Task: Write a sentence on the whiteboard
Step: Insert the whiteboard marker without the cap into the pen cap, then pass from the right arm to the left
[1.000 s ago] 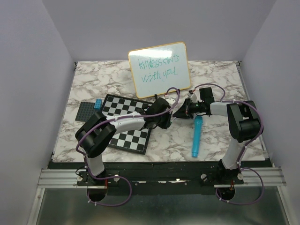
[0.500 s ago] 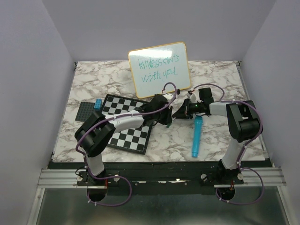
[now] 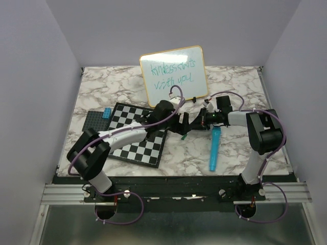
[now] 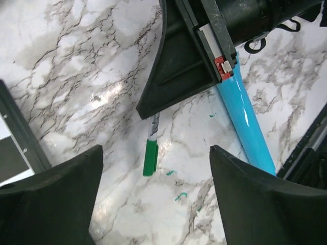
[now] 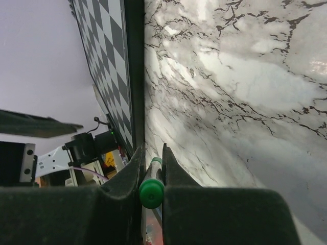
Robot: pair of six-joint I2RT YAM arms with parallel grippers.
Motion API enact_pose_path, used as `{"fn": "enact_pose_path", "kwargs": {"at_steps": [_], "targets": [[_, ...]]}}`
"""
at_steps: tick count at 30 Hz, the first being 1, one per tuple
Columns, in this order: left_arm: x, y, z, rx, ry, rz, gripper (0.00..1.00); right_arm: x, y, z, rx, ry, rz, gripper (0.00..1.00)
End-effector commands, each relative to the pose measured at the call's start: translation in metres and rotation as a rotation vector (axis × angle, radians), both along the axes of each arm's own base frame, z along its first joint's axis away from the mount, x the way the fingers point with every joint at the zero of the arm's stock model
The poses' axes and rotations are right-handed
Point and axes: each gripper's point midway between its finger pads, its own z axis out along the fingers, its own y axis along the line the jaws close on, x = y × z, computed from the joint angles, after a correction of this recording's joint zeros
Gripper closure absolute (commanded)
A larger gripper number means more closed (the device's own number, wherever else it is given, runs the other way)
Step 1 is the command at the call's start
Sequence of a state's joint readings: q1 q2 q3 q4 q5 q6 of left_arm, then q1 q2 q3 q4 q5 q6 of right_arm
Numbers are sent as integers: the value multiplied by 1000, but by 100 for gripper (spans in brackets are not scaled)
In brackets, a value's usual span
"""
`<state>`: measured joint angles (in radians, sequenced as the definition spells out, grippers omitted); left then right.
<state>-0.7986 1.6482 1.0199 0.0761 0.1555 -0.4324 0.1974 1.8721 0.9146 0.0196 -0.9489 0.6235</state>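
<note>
Whiteboard (image 3: 158, 97) upright at far side, long edge crosswise, sentence (image 3: 171, 74) facing near side; right gripper (image 5: 152, 163) clamped on green marker (image 5: 151, 192), left gripper (image 4: 156, 168) agape.

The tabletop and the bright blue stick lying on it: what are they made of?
The tabletop looks like marble, white with grey-black veins and a soft sheen, though it could as well be printed laminate. The blue stick looks like smooth glossy plastic: even colour, a bright streak of light along it.
</note>
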Motion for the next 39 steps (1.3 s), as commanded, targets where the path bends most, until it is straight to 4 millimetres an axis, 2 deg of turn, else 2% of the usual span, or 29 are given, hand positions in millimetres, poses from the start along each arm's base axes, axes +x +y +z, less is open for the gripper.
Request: {"fn": "enact_pose_path", "kwargs": {"at_steps": [1, 3, 4, 8, 18, 26, 32, 35, 37, 39], "targets": [[-13, 20, 12, -104, 49, -64, 7, -1, 3, -2, 2, 0, 23, 100], [-20, 25, 1, -117, 124, -97, 9, -1, 3, -1, 3, -1, 25, 99], [-30, 22, -5, -123, 160, -154, 12, -1, 3, -1, 5, -4, 26, 100], [-42, 15, -15, -143, 224, -225, 19, -1, 3, 1, 11, -8, 32, 99], [-42, -2, -37, -143, 326, -284, 37, -3, 5, 6, 29, -7, 41, 100], [-37, -7, -51, -121, 353, -292, 40, -3, 5, 7, 37, -6, 43, 99], [-37, -11, -61, -106, 377, -309, 49, -4, 6, 9, 43, -8, 46, 100], [-38, -15, -62, -112, 387, -321, 60, -4, 6, 10, 48, -9, 47, 99], [-38, -17, -61, -121, 389, -330, 75, -3, 6, 10, 48, -10, 46, 99], [-36, -17, -61, -121, 390, -325, 100, -4, 7, 11, 53, -9, 51, 100]]}}
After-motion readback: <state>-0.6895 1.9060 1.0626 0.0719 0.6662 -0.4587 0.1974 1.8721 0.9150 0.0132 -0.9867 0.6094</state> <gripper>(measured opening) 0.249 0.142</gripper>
